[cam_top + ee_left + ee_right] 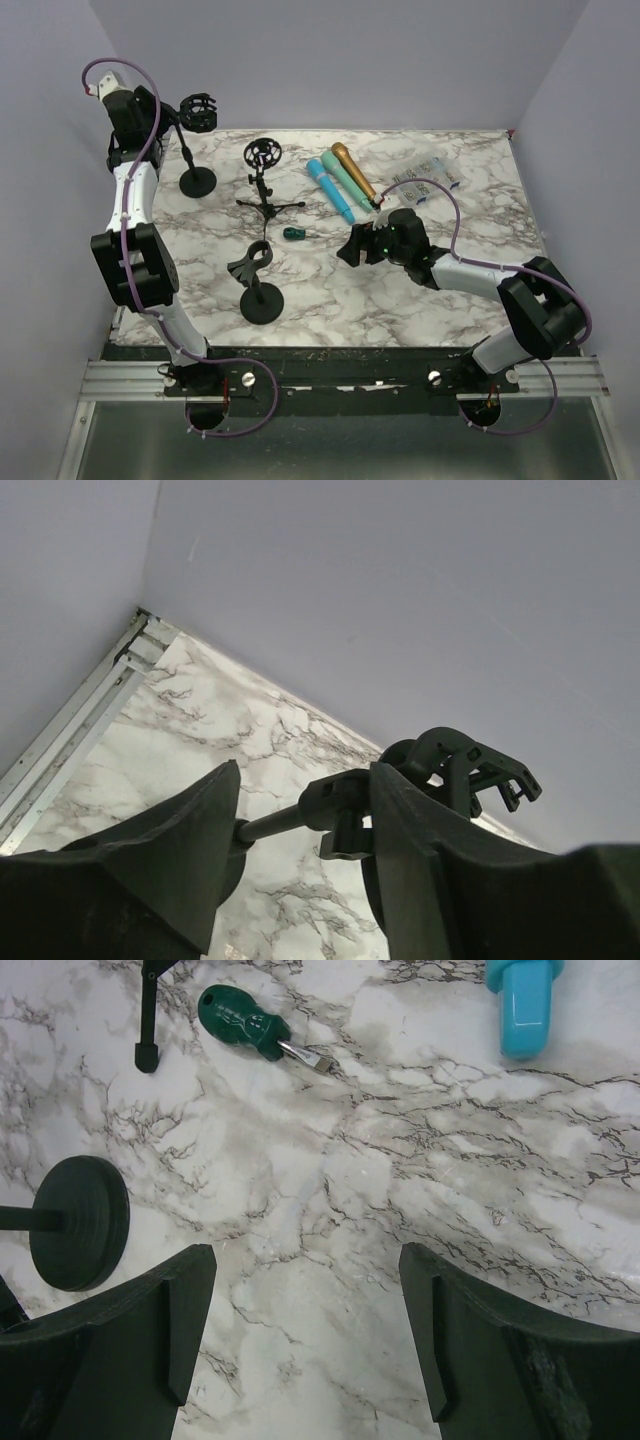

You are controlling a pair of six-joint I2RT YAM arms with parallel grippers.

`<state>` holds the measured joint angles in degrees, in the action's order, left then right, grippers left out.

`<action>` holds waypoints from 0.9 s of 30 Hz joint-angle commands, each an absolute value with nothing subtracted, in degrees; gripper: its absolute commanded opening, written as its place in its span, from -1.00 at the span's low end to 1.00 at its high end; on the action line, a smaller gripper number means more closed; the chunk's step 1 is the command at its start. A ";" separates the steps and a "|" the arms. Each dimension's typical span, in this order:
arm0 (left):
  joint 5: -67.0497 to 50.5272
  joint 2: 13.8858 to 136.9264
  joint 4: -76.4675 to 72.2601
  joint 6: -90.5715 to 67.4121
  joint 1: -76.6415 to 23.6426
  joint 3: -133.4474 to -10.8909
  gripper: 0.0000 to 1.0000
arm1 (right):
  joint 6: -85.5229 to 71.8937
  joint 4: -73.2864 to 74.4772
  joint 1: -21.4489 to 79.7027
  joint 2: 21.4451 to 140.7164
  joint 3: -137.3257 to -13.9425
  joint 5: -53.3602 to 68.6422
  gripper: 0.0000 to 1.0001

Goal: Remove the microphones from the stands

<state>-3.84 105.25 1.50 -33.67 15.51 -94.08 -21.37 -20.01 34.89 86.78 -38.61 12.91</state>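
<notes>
Three microphones, blue (330,190), teal (345,178) and gold (356,171), lie side by side on the marble table at the back middle. None sits in a stand. The far-left stand (197,181) carries an empty black shock mount (200,111), also in the left wrist view (465,765). My left gripper (168,127) is open, its fingers either side of that stand's pole (270,823) just below the mount. My right gripper (351,248) is open and empty, low over bare marble (308,1250). The blue microphone's end (525,1000) shows at the right wrist view's top right.
A tripod stand with an empty ring mount (263,153) stands at the middle. A round-base stand with an empty clip (262,300) is nearer; its base (80,1222) is left of my right gripper. A green screwdriver (293,233) (245,1022) lies between. A clear plastic box (425,182) sits at the back right.
</notes>
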 commanded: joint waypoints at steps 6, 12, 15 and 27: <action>-9.36 110.21 13.08 -29.70 14.99 -97.47 0.49 | -20.69 -21.27 35.27 85.83 -38.32 11.96 0.64; -10.50 112.66 19.00 -28.92 15.33 -111.46 0.62 | -20.48 -21.01 35.24 85.90 -38.41 11.43 0.63; -11.56 112.73 19.16 -30.06 15.38 -114.51 0.65 | -20.46 -21.01 35.24 86.21 -38.51 11.70 0.63; -12.07 108.97 17.93 -31.82 15.38 -113.97 0.66 | -20.64 -21.44 35.23 87.03 -38.66 12.10 0.63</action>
<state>-11.38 112.62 17.50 -31.53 15.51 -114.32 -21.37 -20.03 34.89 86.78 -38.61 12.86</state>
